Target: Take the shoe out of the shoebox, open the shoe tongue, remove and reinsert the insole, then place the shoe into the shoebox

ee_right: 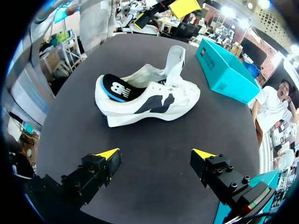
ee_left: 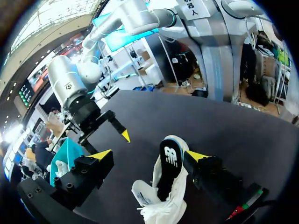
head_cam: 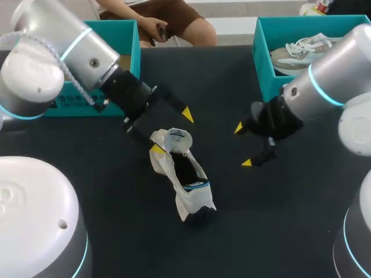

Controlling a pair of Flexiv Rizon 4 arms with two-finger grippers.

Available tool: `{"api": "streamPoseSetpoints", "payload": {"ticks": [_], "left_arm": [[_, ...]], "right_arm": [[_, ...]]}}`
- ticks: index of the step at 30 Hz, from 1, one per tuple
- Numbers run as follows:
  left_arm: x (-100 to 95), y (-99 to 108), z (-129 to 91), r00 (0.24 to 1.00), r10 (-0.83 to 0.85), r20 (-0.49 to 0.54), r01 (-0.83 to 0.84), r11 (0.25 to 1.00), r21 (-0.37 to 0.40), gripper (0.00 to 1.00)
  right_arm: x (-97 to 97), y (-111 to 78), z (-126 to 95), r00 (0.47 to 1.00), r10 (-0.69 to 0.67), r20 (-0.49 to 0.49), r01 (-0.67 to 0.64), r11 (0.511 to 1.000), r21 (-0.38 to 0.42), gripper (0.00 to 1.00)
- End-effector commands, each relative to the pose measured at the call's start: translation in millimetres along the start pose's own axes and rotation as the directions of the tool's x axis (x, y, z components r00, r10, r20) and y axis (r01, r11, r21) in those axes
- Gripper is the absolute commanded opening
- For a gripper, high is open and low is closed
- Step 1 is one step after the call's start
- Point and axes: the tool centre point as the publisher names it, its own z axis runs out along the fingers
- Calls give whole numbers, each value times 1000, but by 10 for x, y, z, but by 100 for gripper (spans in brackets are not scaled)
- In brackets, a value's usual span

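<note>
Two robot arms reach in over a dark table [head_cam: 278,231] with one white sneaker [head_cam: 185,179] lying on its sole near the middle, outside both boxes. The sneaker's toe points to the far side of the table and its heel to the near side. Its tongue [ee_right: 175,58] is pulled up and stands nearly upright. A dark insole [ee_right: 117,86] with a white logo sits in the opening, its heel end showing just above the collar. The left gripper [head_cam: 172,131] comes in from the far left and is at the sneaker's toe end, fingers spread wide apart. One yellow tip is right against the sneaker's side and the other is clear of it on the opposite side, so the shoe lies partly between the fingers without being clamped. The right gripper [head_cam: 243,145] is to the right of the sneaker, near it but apart, facing its side. Its fingers are also spread and hold nothing. At the far left edge, behind the left arm, stands a teal left shoebox [head_cam: 134,52]. At the far right edge stands a teal right shoebox [head_cam: 264,58], open on top, with a second sneaker [head_cam: 295,52], pale with white laces, lying inside it.
</note>
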Motion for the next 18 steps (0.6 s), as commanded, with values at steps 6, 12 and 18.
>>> {"api": "streamPoseSetpoints", "payload": {"ticks": [6,12,18], "left_arm": [[-26,8,-7,997,-1,-78,1,1000,0,100],[-26,8,-7,997,-1,-78,1,1000,0,100],[-100,9,-81,992,84,-96,-90,994,-58,100]], "right_arm": [[-35,-61,-894,998,-12,-54,15,999,44,100],[-20,-138,-1119,998,0,-62,4,999,54,100],[-20,-138,-1119,998,0,-62,4,999,54,100]]}}
